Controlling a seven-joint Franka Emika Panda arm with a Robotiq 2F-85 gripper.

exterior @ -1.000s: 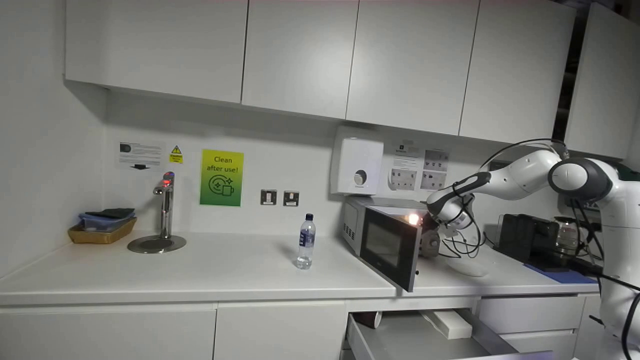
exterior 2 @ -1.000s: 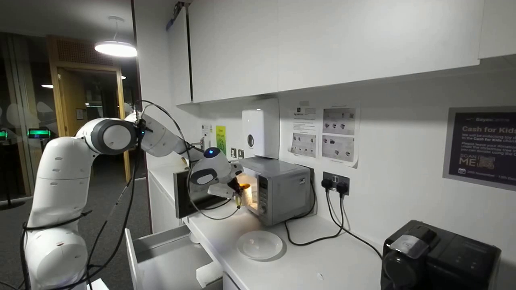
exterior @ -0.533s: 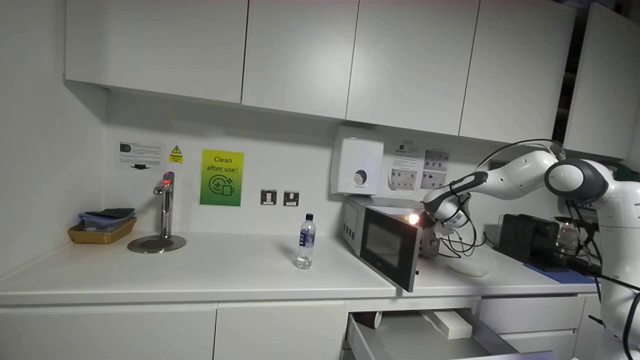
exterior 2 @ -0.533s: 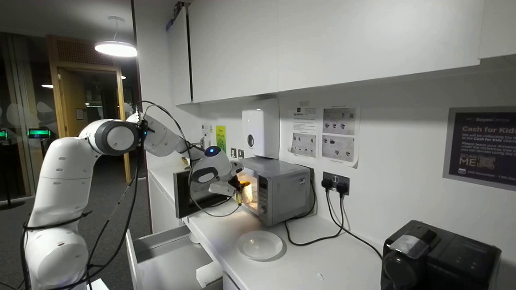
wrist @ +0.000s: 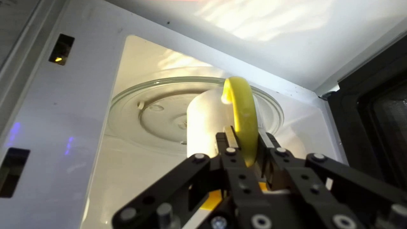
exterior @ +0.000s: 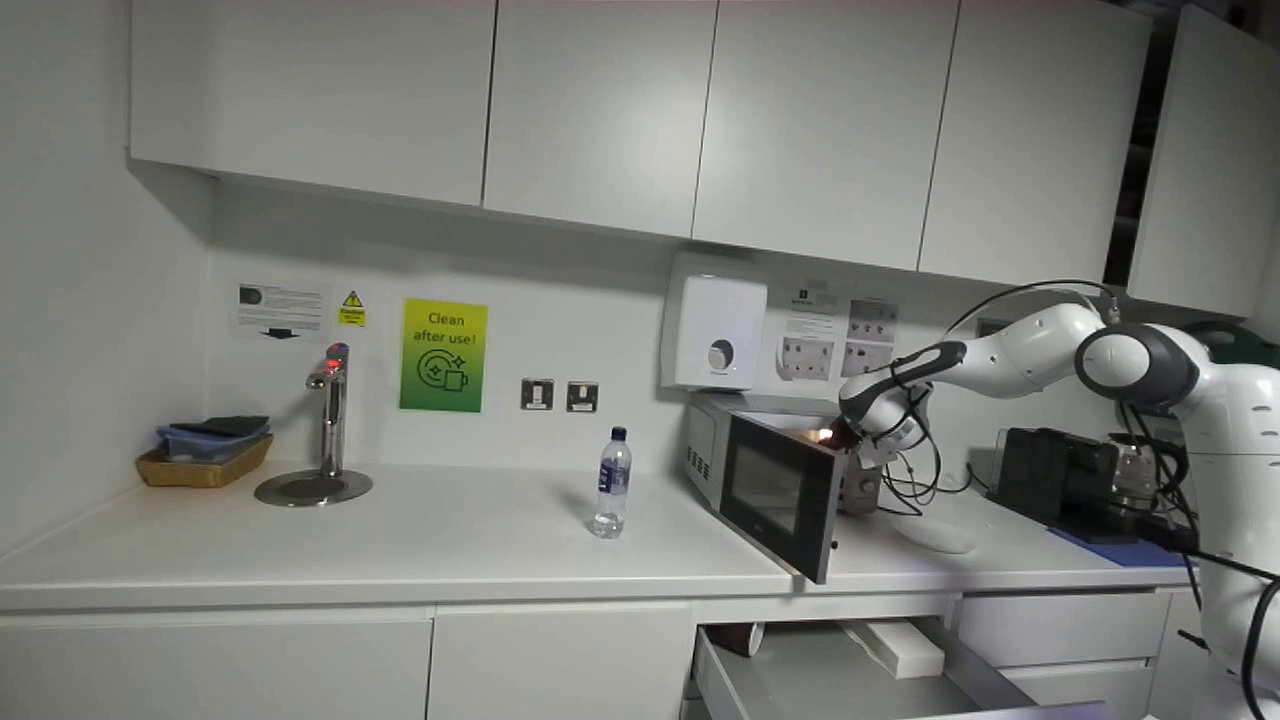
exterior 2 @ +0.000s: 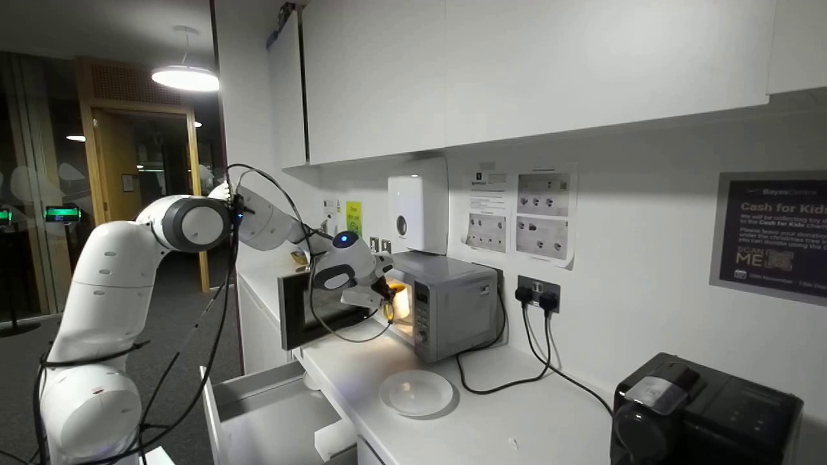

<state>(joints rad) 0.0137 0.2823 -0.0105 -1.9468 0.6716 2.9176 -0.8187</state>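
At the open microwave (exterior 2: 462,310), white mug (wrist: 205,121) beyond the tool (wrist: 248,138), yellow handle (wrist: 244,109) clamped between narrowly parted jaws.

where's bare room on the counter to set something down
Bare counter stretches between the tap and the bottle; a narrower patch lies between the bottle and the open microwave door. It's crowded at the mouth of the microwave, where the gripper holds the white mug by its yellow handle.

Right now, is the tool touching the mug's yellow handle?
Touching: the wrist view shows the tool clamped on the yellow handle, gripping it from both sides.
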